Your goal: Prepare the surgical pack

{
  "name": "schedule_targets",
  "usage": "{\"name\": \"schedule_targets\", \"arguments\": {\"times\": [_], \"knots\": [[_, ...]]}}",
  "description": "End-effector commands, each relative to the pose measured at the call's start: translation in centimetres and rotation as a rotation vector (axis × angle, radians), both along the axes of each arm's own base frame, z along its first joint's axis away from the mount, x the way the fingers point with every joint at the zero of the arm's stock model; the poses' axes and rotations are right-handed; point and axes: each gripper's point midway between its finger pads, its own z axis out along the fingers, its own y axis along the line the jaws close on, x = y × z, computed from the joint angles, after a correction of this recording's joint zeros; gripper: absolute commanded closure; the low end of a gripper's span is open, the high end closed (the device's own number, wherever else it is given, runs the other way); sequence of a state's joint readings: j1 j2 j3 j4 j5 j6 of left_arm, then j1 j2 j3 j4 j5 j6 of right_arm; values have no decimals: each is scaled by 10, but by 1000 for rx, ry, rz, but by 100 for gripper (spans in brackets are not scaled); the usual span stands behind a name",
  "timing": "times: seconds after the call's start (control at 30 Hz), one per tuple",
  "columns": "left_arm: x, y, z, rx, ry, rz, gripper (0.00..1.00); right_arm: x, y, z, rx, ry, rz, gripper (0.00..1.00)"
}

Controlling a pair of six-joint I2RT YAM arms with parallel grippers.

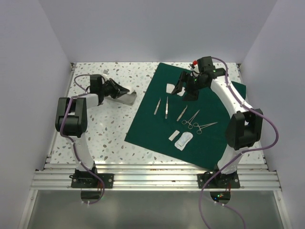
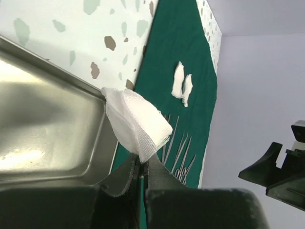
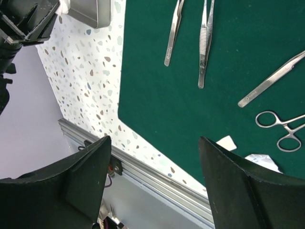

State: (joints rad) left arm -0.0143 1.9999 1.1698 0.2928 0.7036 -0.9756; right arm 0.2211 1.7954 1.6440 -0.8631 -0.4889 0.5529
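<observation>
The surgical pack's dark green drape (image 1: 209, 109) lies spread flat as a big sheet on the right half of the table, with instruments on it. It also shows in the left wrist view (image 2: 183, 47) and the right wrist view (image 3: 190, 109). My left gripper (image 2: 142, 162) is shut on a corner of a folded white gauze (image 2: 136, 121), held at the rim of a steel tray (image 2: 47, 133) left of the drape. From above, that left gripper (image 1: 123, 90) sits over the tray (image 1: 126, 100). My right gripper (image 3: 155, 139) is open and empty, hovering above the drape's far part (image 1: 184, 90).
On the drape lie forceps (image 1: 157, 106), more forceps (image 1: 167, 108), tweezers (image 1: 182, 113), ring-handled clamps (image 1: 202, 126), white packets (image 1: 183, 140) and a white piece (image 1: 169, 88). An aluminium rail (image 1: 152, 176) runs along the table's near edge. White walls enclose the sides.
</observation>
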Motion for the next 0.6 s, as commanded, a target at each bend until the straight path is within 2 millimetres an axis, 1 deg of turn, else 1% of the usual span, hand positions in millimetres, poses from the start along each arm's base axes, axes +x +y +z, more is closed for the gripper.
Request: {"name": "schedule_targets", "arguments": {"times": [0.0,0.13,0.23,0.33,0.5,0.57], "knots": [[11,9,-7,57,20,55,100,-1,-4,-2,2,12,11,23],[19,13,-18,79,64,79,100,-1,-4,-5,7,16,13,23],[22,14,-24,104,100,99,100,-2,-4,-7,10,19,11,23],[21,12,-32,150,142,94,100,-3,-5,-8,10,18,9,23],[20,2,-40,156,165,78,100,-3,-7,-12,10,26,6,23],[23,-1,-41,163,159,73,100,-3,-7,-12,11,23,8,23]]}}
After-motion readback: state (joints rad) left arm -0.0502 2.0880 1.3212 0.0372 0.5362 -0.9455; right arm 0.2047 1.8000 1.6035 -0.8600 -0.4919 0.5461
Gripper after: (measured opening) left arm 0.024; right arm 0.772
